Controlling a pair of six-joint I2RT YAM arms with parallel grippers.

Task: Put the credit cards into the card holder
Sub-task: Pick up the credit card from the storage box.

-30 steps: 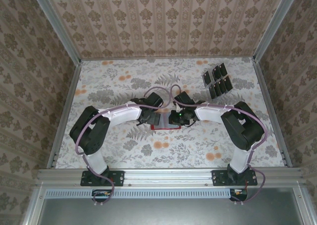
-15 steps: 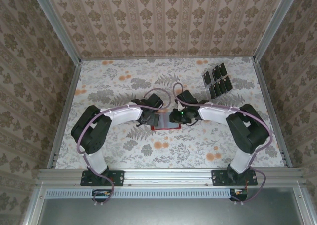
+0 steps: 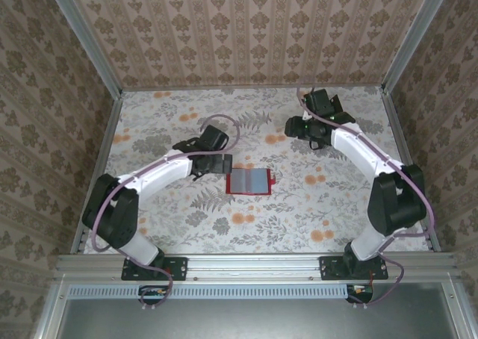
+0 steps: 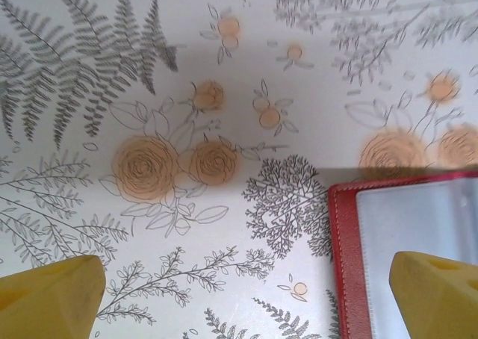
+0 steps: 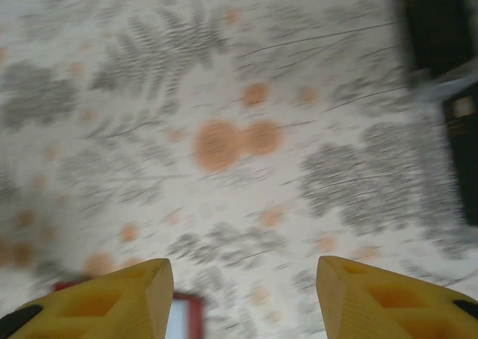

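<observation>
Card holder (image 3: pixel 249 181) lies open and flat near the middle of the table (image 3: pixel 164 115), greyish pockets up, red border all round.

Credit cards (image 5: pixel 441 25) sit towards the far right corner. In the right wrist view they are dark rectangles at the frame's right edge, blurred, so no count is possible.

Right gripper (image 5: pixel 246 283) hovers over bare table between holder and cards, nearer the cards. Fingers are parted, roughly half spread, with nothing between them and nothing touched.

Left gripper (image 4: pixel 243 302) is spread wide and empty, raised above the table by the holder's left edge. One finger is over the red border; it does not touch the holder.

Step in hand, as I read it: fetch a card.

- Centre over a single card at the outside of the group, not across two.
- Cards look thin and flat, so bite an edge.
- The left gripper could pin the holder for the insertion.
</observation>
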